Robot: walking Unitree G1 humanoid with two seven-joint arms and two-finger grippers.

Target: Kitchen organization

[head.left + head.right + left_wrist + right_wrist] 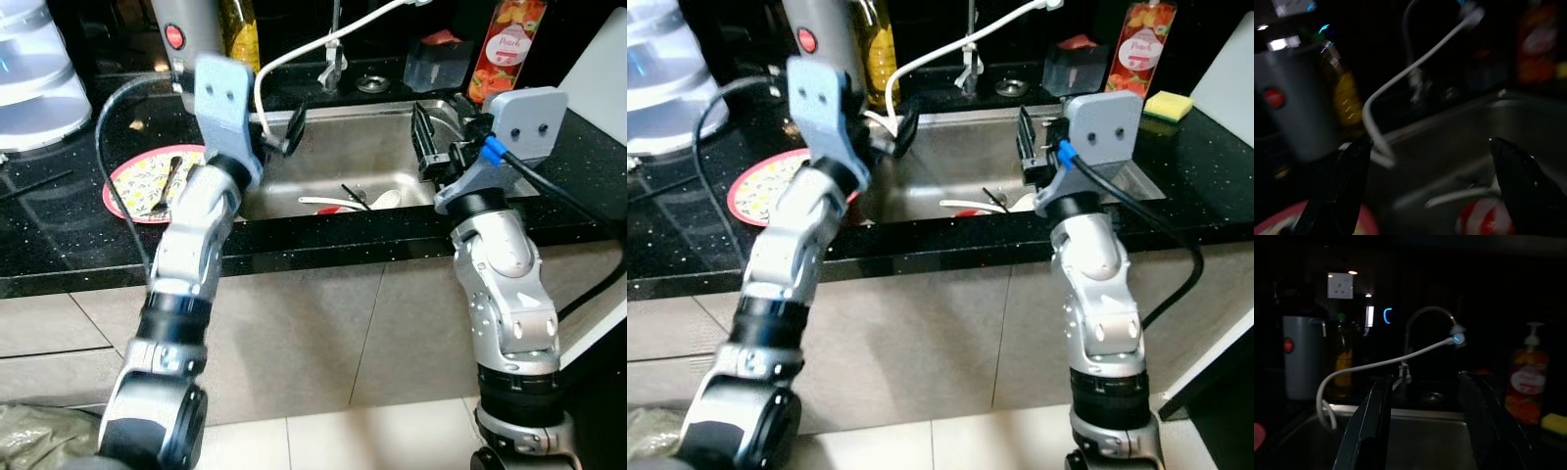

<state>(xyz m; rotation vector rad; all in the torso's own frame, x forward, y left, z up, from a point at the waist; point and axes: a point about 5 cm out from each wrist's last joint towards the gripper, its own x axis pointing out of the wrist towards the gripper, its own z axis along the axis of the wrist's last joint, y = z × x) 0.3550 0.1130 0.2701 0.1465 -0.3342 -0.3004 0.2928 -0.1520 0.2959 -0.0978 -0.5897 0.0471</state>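
Note:
A steel sink (367, 147) is set into the black counter, holding a white utensil (328, 203), a red item (333, 210) and a white dish (388, 199). Left of the sink, a pink patterned plate (132, 186) carries a dark utensil (168, 181). My left gripper (279, 132) hovers over the sink's left rim; in the left wrist view its fingers (1347, 181) stand wide apart around nothing. Over the sink's right side, my right gripper (428, 147) is held open and empty, its fingers (1374, 426) pointing toward the faucet (1415, 333).
A white hose (313, 44) loops from the faucet to the sink's left edge. Behind stand a grey canister with a red button (181, 34), an oil bottle (240, 34), a clear box (436, 61), a peach soap bottle (505, 44) and a yellow sponge (1169, 104). A clear tiered container sits far left.

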